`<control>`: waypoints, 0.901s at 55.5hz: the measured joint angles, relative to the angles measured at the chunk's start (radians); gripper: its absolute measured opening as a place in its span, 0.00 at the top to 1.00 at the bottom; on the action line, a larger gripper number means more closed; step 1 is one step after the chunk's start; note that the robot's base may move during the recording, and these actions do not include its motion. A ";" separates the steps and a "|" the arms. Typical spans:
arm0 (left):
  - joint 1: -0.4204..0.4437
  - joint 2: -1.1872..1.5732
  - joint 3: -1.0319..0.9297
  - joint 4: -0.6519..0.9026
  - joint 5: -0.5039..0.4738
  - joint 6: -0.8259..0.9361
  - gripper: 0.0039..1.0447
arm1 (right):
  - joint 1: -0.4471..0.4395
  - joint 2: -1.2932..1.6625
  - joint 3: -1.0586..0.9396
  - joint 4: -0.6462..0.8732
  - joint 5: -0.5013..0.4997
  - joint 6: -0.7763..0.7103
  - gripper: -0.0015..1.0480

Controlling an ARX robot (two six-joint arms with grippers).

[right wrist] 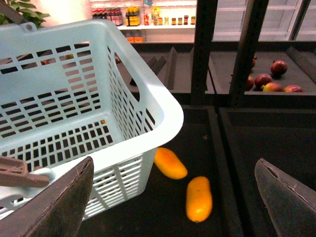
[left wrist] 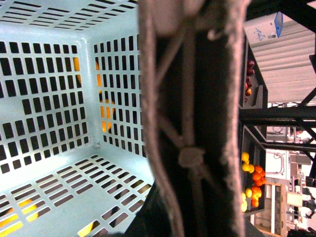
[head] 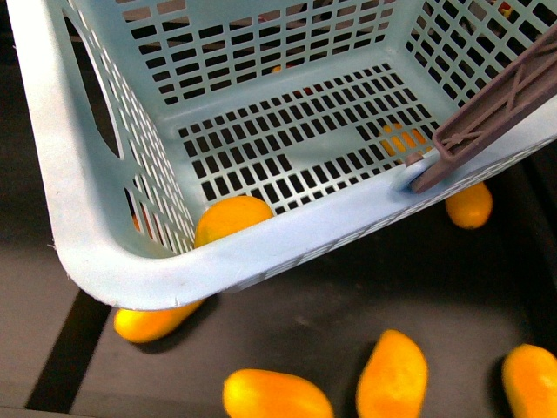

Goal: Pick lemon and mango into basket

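Mango (head: 392,376) in front of basket (head: 261,252), long axis toward its rim

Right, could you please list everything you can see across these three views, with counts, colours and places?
Basket: one, light teal, filling the upper front view above a dark shelf.
Handle: one, brown-grey, pivoting on the near rim, running off right.
Mangoes: three, golden yellow-orange, on the shelf nearest the camera.
Other yellow-orange fruits: several, among them one at the basket's near corner, apparently inside; one under that corner; one beside the handle's pivot.
Red fruits: about five, dark red, far bin, right wrist view.
Bottles: several, mixed colours, back wall shelf.
Right tool: open, empty, dark fingers wide apart.
Left tool: hidden behind the handle in its wrist view.
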 joint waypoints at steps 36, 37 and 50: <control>0.008 0.000 0.000 0.000 -0.004 0.002 0.96 | 0.000 -0.002 0.000 0.000 -0.005 0.000 0.08; 0.009 0.000 0.000 0.000 -0.004 0.002 0.96 | 0.000 -0.002 0.000 0.000 -0.006 0.000 0.08; 0.006 0.000 0.000 0.000 -0.007 0.010 0.96 | 0.052 0.139 0.232 -0.593 0.485 0.305 0.08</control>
